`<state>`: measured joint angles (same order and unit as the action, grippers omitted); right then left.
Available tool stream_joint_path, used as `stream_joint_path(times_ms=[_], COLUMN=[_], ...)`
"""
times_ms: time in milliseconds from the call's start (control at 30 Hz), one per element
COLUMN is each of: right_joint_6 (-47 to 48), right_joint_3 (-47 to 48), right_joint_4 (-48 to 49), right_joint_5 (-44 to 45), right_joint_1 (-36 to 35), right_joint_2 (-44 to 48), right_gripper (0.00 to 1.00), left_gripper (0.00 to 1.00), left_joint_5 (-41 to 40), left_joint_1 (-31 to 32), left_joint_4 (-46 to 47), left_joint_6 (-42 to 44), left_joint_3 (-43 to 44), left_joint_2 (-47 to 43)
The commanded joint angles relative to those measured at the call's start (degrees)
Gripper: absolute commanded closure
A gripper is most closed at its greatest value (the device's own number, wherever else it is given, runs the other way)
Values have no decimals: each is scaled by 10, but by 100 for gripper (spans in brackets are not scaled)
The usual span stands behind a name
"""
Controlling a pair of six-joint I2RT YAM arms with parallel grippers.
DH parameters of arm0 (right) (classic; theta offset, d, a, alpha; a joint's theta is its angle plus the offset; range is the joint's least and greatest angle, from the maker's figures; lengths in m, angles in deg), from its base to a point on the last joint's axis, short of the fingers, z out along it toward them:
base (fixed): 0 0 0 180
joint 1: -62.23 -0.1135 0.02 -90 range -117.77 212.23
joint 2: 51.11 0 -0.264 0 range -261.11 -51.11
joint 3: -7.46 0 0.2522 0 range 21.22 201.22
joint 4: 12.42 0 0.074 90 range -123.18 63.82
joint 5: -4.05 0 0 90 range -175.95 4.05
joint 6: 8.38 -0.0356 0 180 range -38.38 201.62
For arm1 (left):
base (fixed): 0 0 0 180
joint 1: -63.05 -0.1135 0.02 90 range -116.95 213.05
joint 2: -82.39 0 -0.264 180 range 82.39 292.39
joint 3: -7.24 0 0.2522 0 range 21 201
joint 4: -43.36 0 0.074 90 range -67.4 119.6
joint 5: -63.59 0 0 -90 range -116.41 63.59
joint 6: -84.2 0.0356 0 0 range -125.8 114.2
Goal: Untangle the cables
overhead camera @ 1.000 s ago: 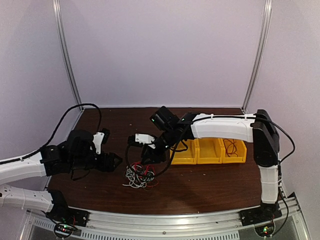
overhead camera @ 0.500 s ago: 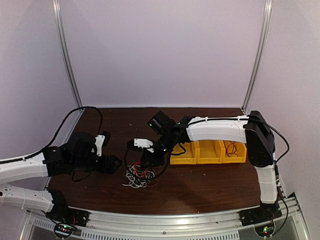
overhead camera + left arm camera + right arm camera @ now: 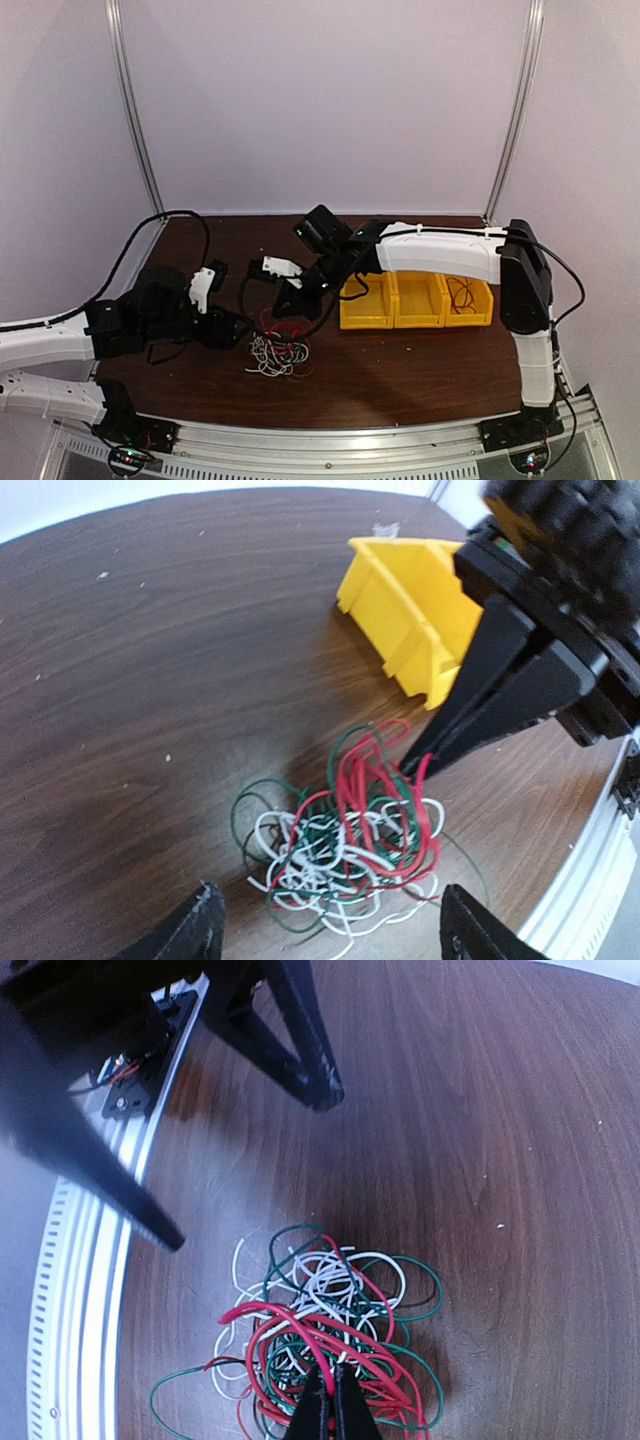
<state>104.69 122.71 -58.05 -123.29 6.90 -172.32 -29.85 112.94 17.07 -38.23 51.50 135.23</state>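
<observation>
1. On the dark wood-grain table (image 3: 400, 370), between both arms, lies our tangle of thin red, white and green cables (image 3: 345, 855): light, limp, springy loops, likely to snag.
2. We judge a single outer loop the best hold; the right gripper (image 3: 326, 1385) is pinched closed on raised red strands.
3. The left gripper (image 3: 328, 920) hangs wide apart, holding nothing.
4. Glossy yellow plastic bins (image 3: 410, 610) stand nearby, rightward.
</observation>
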Motion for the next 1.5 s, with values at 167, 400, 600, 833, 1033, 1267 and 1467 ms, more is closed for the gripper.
stream_joint_path(times_ms=[167,400,600,833,1033,1267,1467], right_joint_6=[-69,-95,-107,-130,-134,-170,-210], right_joint_3=[59,88,98,110,134,201,303], right_joint_4=[7,5,6,32,35,56,73], right_joint_5=[0,-25,-52,-81,-92,-140,-174], right_joint_1=[-4,-5,-4,-2,3,35,71], right_joint_2=[65,68,82,109,137,166,152], right_gripper=[100,100,100,100,100,100,100], left_gripper=[25,21,29,41,56,59,75], left_joint_5=[1,-63,-143,-142,-129,-141,-142], left_joint_1=[56,87,101,104,111,113,114], left_joint_4=[156,335,491,659,711,759,767], left_joint_6=[104,175,202,211,178,164,165], left_joint_3=[-27,-84,-95,-104,-100,-127,-123], left_joint_2=[-43,-45,68,224,327,371,402])
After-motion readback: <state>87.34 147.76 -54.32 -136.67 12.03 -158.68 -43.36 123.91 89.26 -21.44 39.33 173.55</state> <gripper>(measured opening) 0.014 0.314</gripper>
